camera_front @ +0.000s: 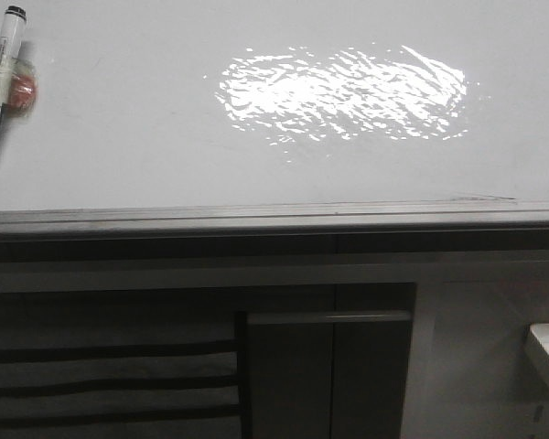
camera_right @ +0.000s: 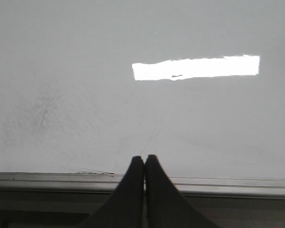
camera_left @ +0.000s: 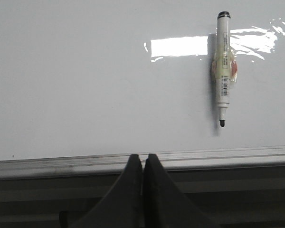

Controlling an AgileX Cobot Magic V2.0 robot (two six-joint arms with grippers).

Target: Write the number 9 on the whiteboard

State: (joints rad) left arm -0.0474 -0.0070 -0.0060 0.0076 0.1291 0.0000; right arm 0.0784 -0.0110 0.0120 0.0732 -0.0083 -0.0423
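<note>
The whiteboard [camera_front: 119,165] is lying blank, a marker [camera_front: 0,82] resting at its far left. The left gripper [camera_left: 142,161] and right gripper [camera_right: 144,161] are hovering at its near rail, fingers pressed together, holding nothing.

Looks like an office or lab workroom: big glossy whiteboard [camera_front: 119,165] with a grey metal edge rail [camera_front: 274,218], a dry-erase marker [camera_front: 0,78] lying on it, dark slatted cabinet panels [camera_front: 110,384] below its near edge, ceiling-light glare [camera_front: 343,91] on the board.
</note>
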